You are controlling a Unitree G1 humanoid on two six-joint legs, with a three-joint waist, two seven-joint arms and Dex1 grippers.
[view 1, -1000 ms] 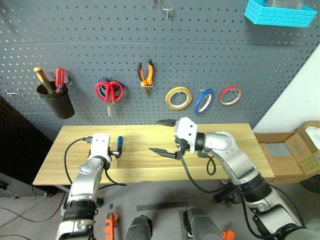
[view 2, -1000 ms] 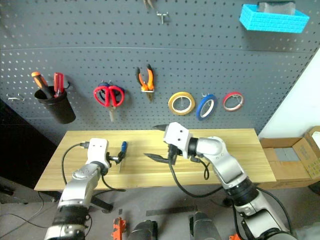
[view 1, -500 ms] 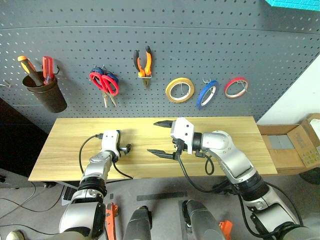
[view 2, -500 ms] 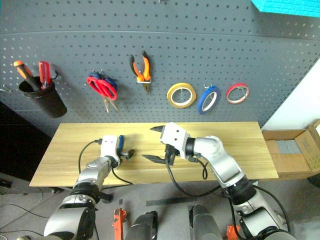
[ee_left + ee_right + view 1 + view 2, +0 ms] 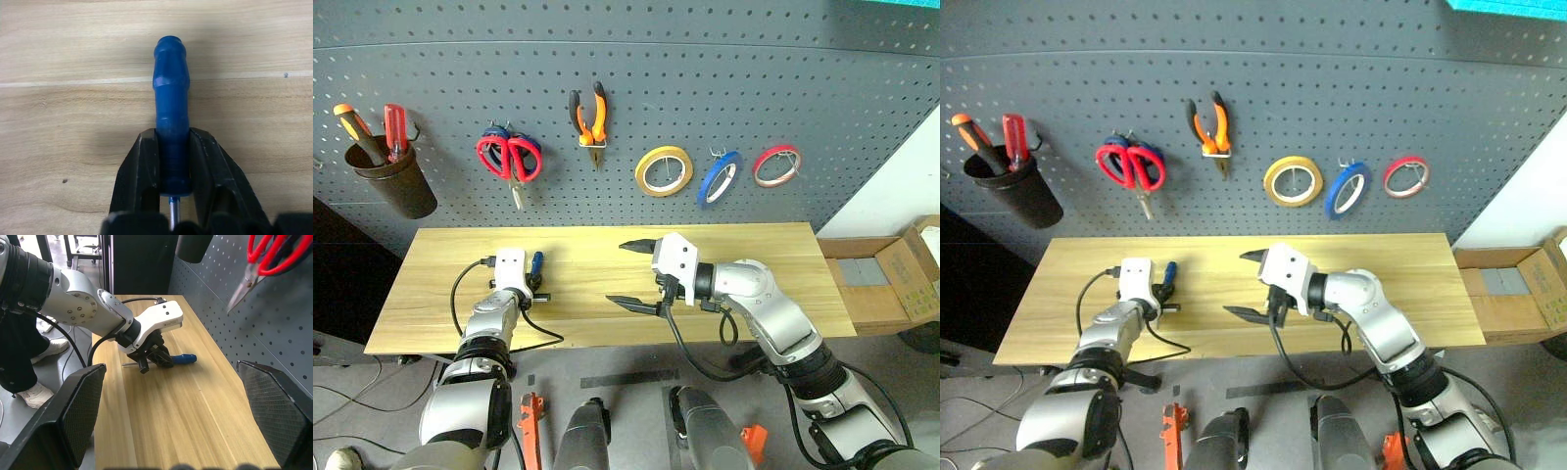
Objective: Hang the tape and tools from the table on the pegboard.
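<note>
The blue-handled screwdriver (image 5: 171,122) lies flat on the left part of the wood-grain table (image 5: 754,255). My left gripper (image 5: 534,290) is shut on the lower end of its handle, with a black finger (image 5: 139,171) pressed to each side. My right gripper (image 5: 616,272) hovers open over the table's middle with nothing between its wide fingers (image 5: 80,416). On the pegboard (image 5: 754,88) hang the red-handled scissors (image 5: 509,157), the orange-and-black pliers (image 5: 588,113) and the yellow tape (image 5: 665,170).
A blue roll (image 5: 717,177) and a red roll (image 5: 775,164) hang to the right of the yellow tape. A black cup (image 5: 391,181) holding screwdrivers hangs at the far left. Cardboard boxes (image 5: 901,284) stand past the table's right end.
My left gripper's fingers have closed on the screwdriver's blue handle. The camera has tilted, shifting the whole picture. The right arm has held still.
</note>
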